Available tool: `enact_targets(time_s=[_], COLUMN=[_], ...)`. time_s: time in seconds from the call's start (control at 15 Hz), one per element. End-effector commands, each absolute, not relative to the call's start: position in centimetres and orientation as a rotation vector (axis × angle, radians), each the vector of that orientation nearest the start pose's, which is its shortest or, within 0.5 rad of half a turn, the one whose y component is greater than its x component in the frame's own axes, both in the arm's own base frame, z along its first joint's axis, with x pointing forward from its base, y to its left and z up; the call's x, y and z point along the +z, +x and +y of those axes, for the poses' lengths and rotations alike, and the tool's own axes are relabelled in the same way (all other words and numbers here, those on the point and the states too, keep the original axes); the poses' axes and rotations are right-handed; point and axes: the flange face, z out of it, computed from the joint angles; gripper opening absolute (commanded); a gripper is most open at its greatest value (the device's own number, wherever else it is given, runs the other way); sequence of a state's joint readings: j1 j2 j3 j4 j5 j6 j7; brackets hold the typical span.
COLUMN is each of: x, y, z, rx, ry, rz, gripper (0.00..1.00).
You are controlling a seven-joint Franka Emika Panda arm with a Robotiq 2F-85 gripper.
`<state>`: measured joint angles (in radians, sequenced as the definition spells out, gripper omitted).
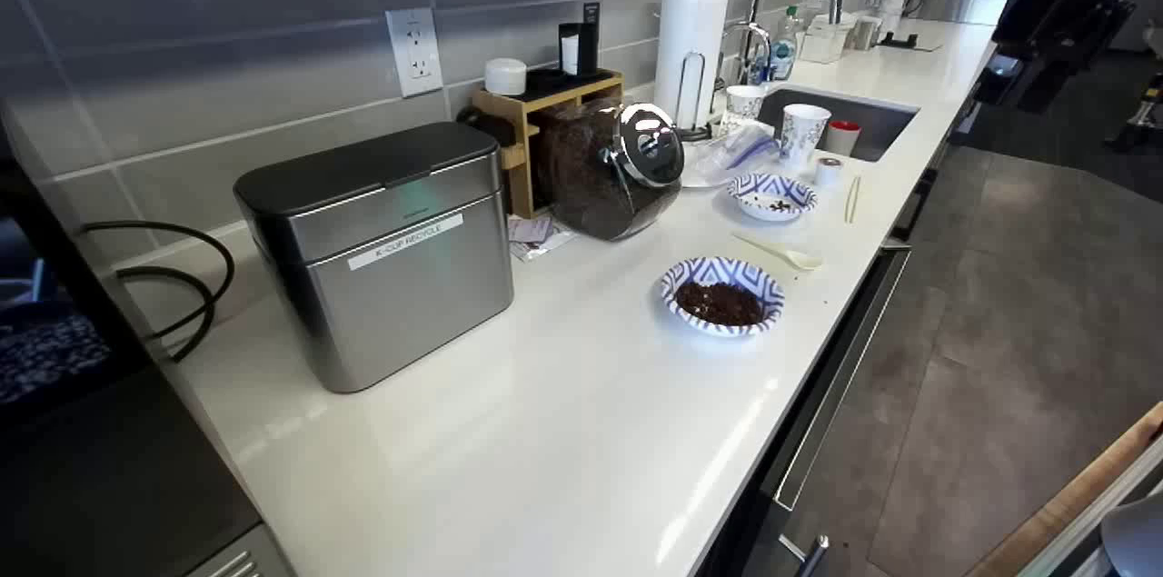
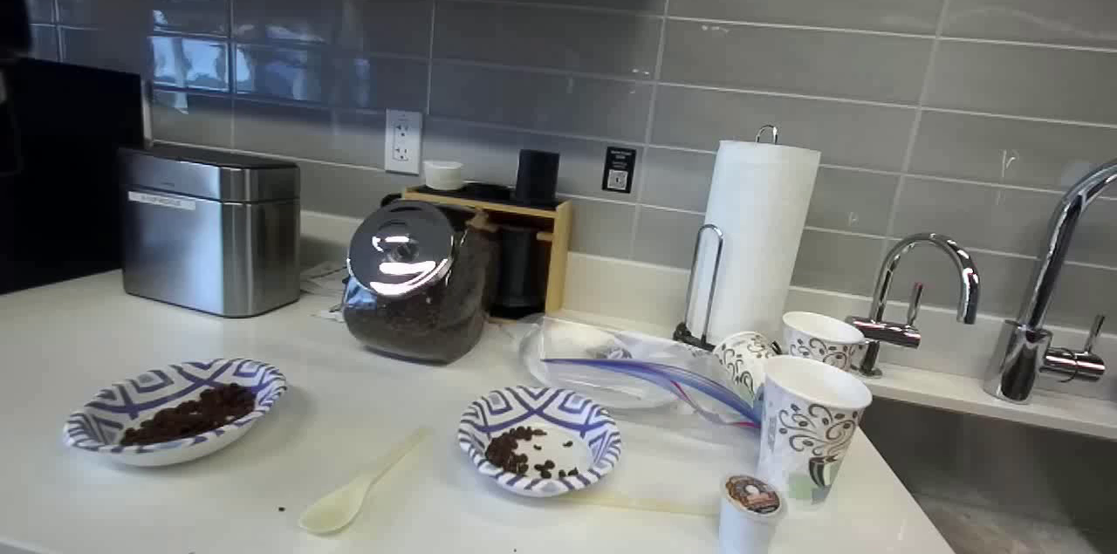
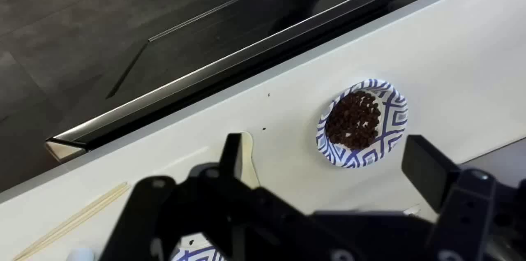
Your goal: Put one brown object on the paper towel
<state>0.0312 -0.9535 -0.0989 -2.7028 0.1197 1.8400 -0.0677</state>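
One lump (image 3: 353, 121), likely light and crumbly, should be pinched gently across its middle; the tool (image 3: 326, 150) is spread wide.

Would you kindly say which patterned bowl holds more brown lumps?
The bowl nearer the steel bin: brown lumps cover most of its bottom; the other bowl has far fewer.

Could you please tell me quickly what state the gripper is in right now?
Black two-fingered gripper: open, holding nothing, its jaws wide apart in the wrist view.
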Motion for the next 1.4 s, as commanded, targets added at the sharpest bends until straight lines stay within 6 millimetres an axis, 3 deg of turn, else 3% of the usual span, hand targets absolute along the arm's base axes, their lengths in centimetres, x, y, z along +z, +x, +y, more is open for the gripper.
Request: enact_targets(time_s=[0.0, 0.13, 0.27, 0.87, 1.2, 1.27, 1.33], x=[49.8, 49.8, 48.1, 40.5, 36.9, 38.2, 37.5], y=[28.0, 28.0, 29.5, 38.0, 39.9, 38.8, 39.2], z=[-1.1, -1.1, -0.3, 10.2, 13.5, 12.3, 12.7], rx=[-0.141, -0.141, -0.073, -0.218, -0.159, -0.197, -0.177], ry=[-2.945, -2.945, -2.952, -3.026, -3.009, -3.035, -3.032], rz=[-0.017, -0.016, 0.017, -0.184, -0.273, -0.273, -0.279], gripper=[1.0, 1.0, 1.0, 1.0, 1.0, 1.0, 1.0])
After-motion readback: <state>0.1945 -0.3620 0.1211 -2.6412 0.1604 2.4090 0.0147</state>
